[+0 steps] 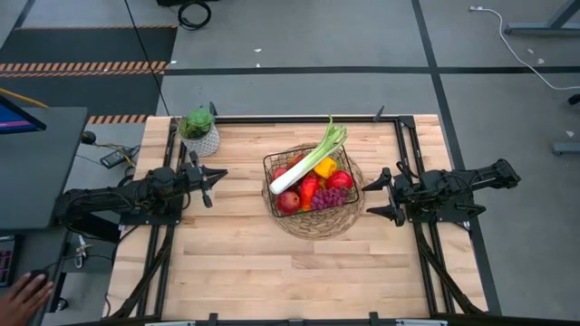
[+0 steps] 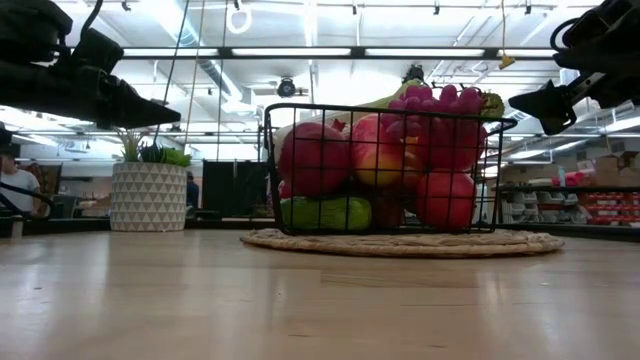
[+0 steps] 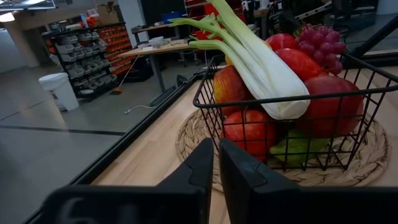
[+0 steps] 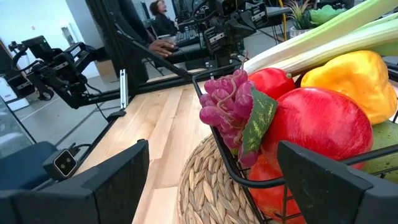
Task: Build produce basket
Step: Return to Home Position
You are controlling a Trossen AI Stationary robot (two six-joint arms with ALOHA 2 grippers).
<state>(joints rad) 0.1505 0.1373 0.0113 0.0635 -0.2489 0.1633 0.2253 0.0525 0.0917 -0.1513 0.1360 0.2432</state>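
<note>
The dark wire-mesh basket (image 1: 313,188) stands on its round wicker base (image 1: 319,223) mid-table. Produce fills it: red apples (image 2: 315,158), a green pear (image 2: 325,212), a yellow pepper (image 4: 351,78), purple grapes (image 4: 227,106). A long white-green leek (image 1: 313,161) lies slanting on top, its leafy end past the far rim. My left gripper (image 1: 207,181) hovers shut, left of the basket. My right gripper (image 1: 381,195) hovers open, right of it. Neither touches anything.
A leafy plant in a white patterned pot (image 1: 199,132) stands at the table's far left corner, behind my left arm. Black rails (image 1: 163,263) run along the table's left and right sides. Bare wood (image 1: 272,272) lies near the front. A person's hand (image 1: 23,294) shows beyond the table's left.
</note>
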